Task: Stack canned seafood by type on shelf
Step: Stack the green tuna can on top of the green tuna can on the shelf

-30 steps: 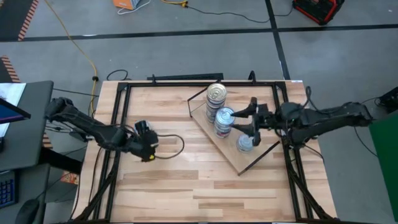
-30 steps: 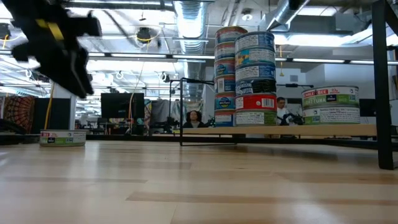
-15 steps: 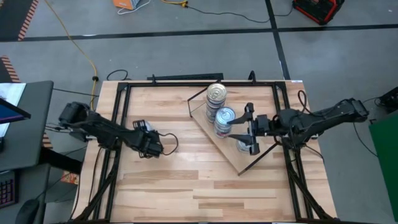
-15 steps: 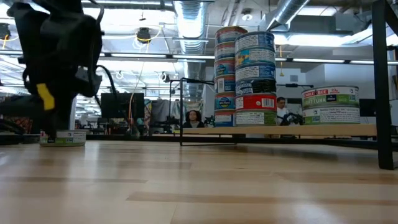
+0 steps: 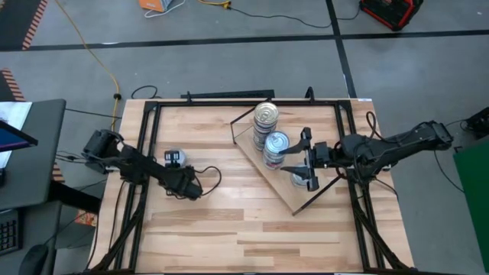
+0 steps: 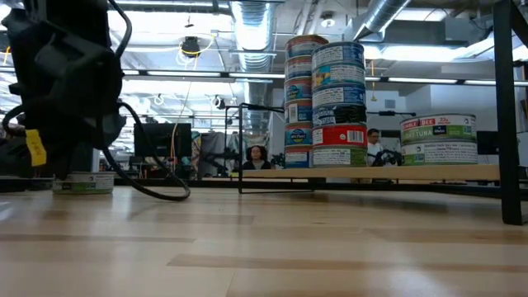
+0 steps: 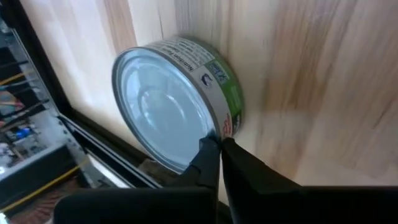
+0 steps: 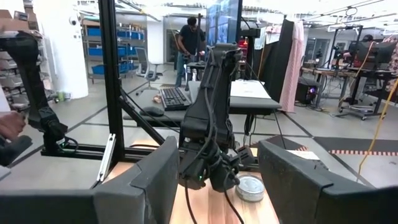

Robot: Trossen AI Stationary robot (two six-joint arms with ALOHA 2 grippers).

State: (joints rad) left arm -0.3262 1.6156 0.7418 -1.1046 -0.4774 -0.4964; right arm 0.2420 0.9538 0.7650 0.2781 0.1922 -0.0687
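A lone tin of canned seafood (image 5: 173,158) with a silver lid and green label rests flat on the table's left part, also seen in the low view (image 6: 82,182). My left gripper (image 7: 217,142) is shut, its tips down at this tin's rim. The shelf (image 5: 284,191), a slanted light-wood board, carries a tall stack (image 5: 265,117), a second stack (image 5: 275,145) and a short stack (image 5: 298,179). My right gripper (image 5: 307,160) hovers open over the shelf by the short stack, with nothing between its fingers (image 8: 143,180). My left gripper has its shut fingertips (image 7: 208,152) right at the tin's rim (image 7: 214,127), slanting down at it. The tin lies flat on the table. I cannot tell whether the tips touch it.
A dark metal frame (image 5: 145,130) runs around the tabletop. A black cable (image 5: 214,179) loops on the table beside the left gripper. Bare wood lies along the near half (image 5: 244,237). People show in the room beyond (image 8: 189,37).
My left gripper has come down from well above the table to the lone tin and has shifted a little toward the table's left side. My right gripper has shifted slightly toward the near edge, over the short stack, then kept still.
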